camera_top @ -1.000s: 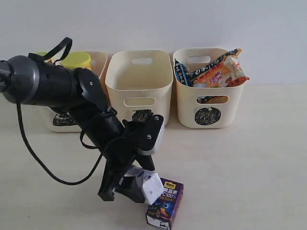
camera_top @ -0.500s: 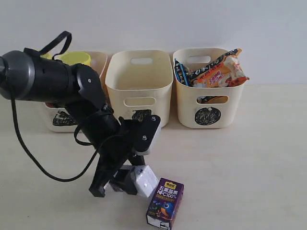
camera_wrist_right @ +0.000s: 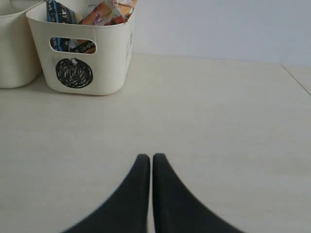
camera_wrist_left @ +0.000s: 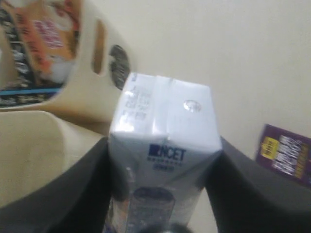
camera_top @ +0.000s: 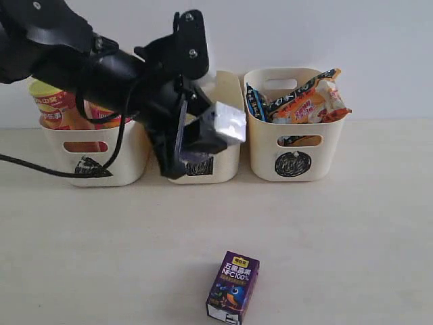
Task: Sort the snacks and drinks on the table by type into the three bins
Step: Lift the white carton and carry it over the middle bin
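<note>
Step in hand: taking drink no. 1 to its bin. L gripper (camera_top: 206,135) is clamped on the white-and-purple gable-top cardboard carton (camera_top: 226,122), one finger on each side face. The carton is tilted and off the pale bench (camera_top: 352,237), up near the back edge, at the front of the middle cream plastic tub w/ scribbled square (camera_top: 229,159). Can't tell if it's over the opening yet or just ahead of the rim.

Along the same back edge:
- **Back-left:** tub w/ triangle (camera_top: 128,162) holds the yellow chip can (camera_top: 51,108) and a reddish can (camera_top: 101,116).
- **Back-right:** tub w/ circle (camera_top: 318,152) holds the orange foil bag (camera_top: 304,105) and the blue-black foil bag (camera_top: 256,101).

So the square tub is prob. the drinks one. The dark purple juice box w/ parrot pic (camera_top: 233,287) lies near the front edge, approx mid-width, untouched.

R gripper (camera_wrist_right: 151,162) has its fingers together w/ nothing btwn them, low over bare bench out from the back-right tub.

Next move calls for getting the carton fully past the rim, lowering it inside, then opening the jaws. Tilted as it is, a corner could catch the rim. After that, the juice box.
</note>
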`<state>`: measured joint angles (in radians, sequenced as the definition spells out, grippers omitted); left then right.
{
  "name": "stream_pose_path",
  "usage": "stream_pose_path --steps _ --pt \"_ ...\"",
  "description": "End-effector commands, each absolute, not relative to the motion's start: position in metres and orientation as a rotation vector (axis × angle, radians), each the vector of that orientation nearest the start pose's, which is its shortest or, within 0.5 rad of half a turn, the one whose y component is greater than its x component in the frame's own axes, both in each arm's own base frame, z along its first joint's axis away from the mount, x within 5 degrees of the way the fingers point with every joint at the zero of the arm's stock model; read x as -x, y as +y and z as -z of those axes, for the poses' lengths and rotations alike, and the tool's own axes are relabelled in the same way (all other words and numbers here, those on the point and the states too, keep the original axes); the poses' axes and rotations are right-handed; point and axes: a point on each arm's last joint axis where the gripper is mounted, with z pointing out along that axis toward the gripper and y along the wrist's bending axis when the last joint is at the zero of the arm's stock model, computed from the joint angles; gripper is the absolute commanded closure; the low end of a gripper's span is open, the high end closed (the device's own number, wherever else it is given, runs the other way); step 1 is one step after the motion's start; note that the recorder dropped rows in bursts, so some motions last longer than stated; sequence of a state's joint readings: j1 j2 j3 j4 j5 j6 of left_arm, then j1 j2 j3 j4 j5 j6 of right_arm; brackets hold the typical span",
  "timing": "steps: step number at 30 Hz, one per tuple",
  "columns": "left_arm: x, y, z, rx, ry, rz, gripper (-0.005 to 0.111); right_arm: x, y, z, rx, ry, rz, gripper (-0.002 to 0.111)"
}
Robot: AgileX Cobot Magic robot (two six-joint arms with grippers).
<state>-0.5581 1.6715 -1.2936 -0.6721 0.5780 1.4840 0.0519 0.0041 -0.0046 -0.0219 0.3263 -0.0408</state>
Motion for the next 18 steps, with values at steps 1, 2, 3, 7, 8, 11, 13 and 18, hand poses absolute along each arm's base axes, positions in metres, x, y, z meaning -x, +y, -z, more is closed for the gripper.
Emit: stream_pose_path --steps 1,2,3,7,8,11,13,18 --pt "-0.321 -0.226 -0.307 -1.377 1.576 0.140 0.102 -0.054 0.002 -0.184 0.100 1.802 0.022 0.109" --pt "-0.329 -0.226 -0.307 -1.314 1.577 0.111 0.102 -0.054 0.002 -0.184 0.100 1.802 0.022 0.109" --pt "-0.336 -0.227 -0.308 -1.259 1.574 0.083 0.102 -0.054 0.002 -0.184 0.100 1.802 0.022 0.109" --pt "-0.363 -0.231 -0.300 -1.129 1.566 -0.026 0.102 -0.054 0.002 -0.184 0.100 1.802 0.022 0.109" --pt "-0.373 -0.234 -0.296 -1.084 1.575 -0.039 0.102 -0.054 0.002 -0.184 0.100 1.802 0.022 0.109" --pt "-0.388 -0.240 -0.286 -1.036 1.587 -0.056 0.102 -0.054 0.002 -0.184 0.100 1.802 0.022 0.109" --pt "-0.397 -0.245 -0.277 -1.038 1.595 -0.059 0.102 -0.054 0.002 -0.184 0.100 1.802 0.022 0.109" --pt "-0.412 -0.252 -0.256 -1.048 1.622 -0.060 0.100 -0.054 0.002 -0.184 0.100 1.802 0.022 0.109"
